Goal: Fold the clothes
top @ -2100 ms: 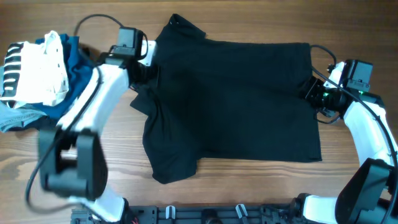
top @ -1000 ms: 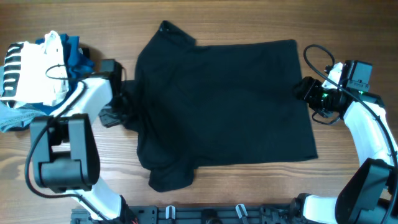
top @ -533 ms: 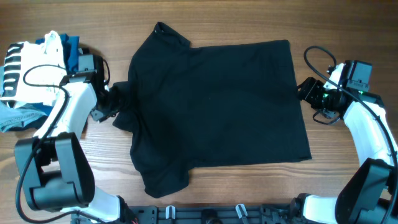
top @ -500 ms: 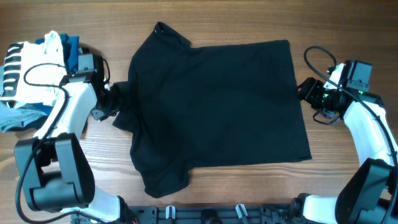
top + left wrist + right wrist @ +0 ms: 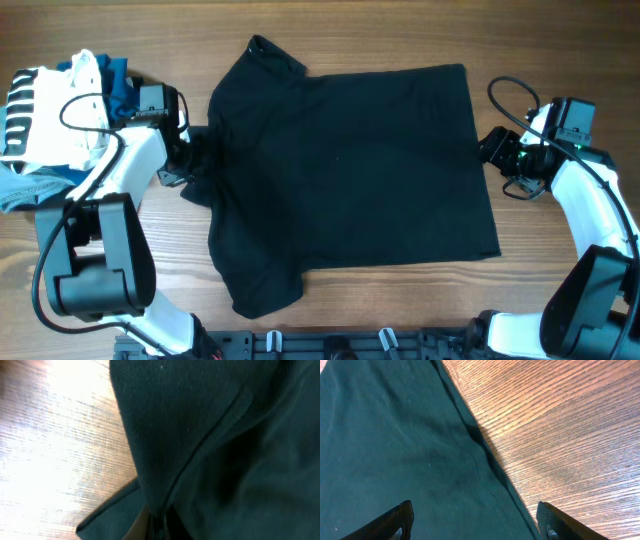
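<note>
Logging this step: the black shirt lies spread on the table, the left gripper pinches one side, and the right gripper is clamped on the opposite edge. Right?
No: the right gripper is open, not clamped. The right wrist view shows its fingers spread wide over the black shirt's edge, gripping nothing. The shirt does lie spread on the table, with the left gripper pinching its other side.

No legible text or number anywhere; black marks on the white garment unreadable.
</note>
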`<state>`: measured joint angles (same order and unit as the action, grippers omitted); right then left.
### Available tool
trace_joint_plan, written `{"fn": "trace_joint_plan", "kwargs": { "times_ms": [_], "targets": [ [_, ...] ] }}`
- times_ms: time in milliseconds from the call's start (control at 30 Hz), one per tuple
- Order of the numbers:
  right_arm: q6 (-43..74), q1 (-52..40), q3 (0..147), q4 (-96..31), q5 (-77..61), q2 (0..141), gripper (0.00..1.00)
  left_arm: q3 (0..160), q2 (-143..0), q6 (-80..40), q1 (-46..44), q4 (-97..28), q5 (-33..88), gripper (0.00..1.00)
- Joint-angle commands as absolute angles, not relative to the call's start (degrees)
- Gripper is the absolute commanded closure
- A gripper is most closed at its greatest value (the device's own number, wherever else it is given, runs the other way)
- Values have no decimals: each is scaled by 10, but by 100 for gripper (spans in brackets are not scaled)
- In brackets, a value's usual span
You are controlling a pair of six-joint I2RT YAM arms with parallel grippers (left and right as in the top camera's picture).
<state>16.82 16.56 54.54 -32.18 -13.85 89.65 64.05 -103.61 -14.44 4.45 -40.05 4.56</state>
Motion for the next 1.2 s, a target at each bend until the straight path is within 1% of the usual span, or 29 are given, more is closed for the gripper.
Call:
{"fn": "trace_joint_plan", "kwargs": {
  "times_ms": [0, 33, 67, 100, 133, 167, 200, 233, 300, 400, 433, 467, 533, 600, 633, 667, 733, 767, 867, 1000, 1067, 1167],
  "targets": [
    [181, 164, 539, -315, -128, 905, 21, 660, -1004, -136, 44, -345, 29, 96],
    [181, 164, 539, -314, -128, 905, 21, 660, -1002, -137, 44, -331, 28, 96],
    [181, 164, 539, -313, -129, 905, 21, 660, -1002, -137, 44, -329, 27, 88],
    [181, 164, 539, -314, -128, 905, 21, 660, -1002, -137, 44, -334, 27, 68],
    [181, 164, 539, -315, -128, 905, 21, 660, -1002, -137, 44, -350, 27, 57],
    [181, 164, 539, -316, -128, 905, 20, 660, -1002, -137, 44, -362, 26, 53],
    [181, 164, 539, -317, -128, 905, 20, 660, -1002, -137, 44, -384, 15, 52],
    [181, 164, 539, -317, -128, 905, 20, 660, -1002, -137, 44, -396, 1, 52],
    [181, 164, 539, -317, -128, 905, 20, 656, -1002, -137, 44, -420, -42, 56],
    [181, 164, 539, -317, -128, 905, 20, 641, -1002, -140, 44, -428, -59, 74],
    [181, 164, 539, -317, -128, 905, 20, 636, -1002, -144, 44, -428, -59, 79],
    [181, 164, 539, -317, -128, 905, 20, 628, -1002, -156, 44, -424, -59, 80],
    [181, 164, 539, -317, -128, 905, 20, 612, -1002, -159, 44, -401, -59, 77],
    [181, 164, 539, -317, -128, 905, 20, 592, -1003, -158, 44, -375, -59, 67],
    [181, 164, 539, -318, -128, 905, 20, 587, -1003, -159, 44, -369, -59, 64],
    [181, 164, 539, -318, -128, 905, 20, 585, -1003, -159, 44, -368, -58, 65],
    [181, 164, 539, -318, -128, 905, 20, 585, -1003, -159, 43, -371, -59, 73],
    [181, 164, 539, -318, -128, 905, 20, 585, -1003, -159, 44, -372, -59, 75],
    [182, 164, 539, -318, -128, 905, 20, 582, -1003, -152, 47, -359, -59, 72],
    [182, 164, 539, -318, -129, 905, 20, 553, -1011, -152, 47, -311, -61, 59],
    [182, 164, 539, -318, -129, 905, 20, 544, -1016, -152, 47, -300, -58, 60],
    [182, 164, 539, -318, -129, 905, 20, 543, -1020, -151, 46, -310, -57, 69]
  ]
}}
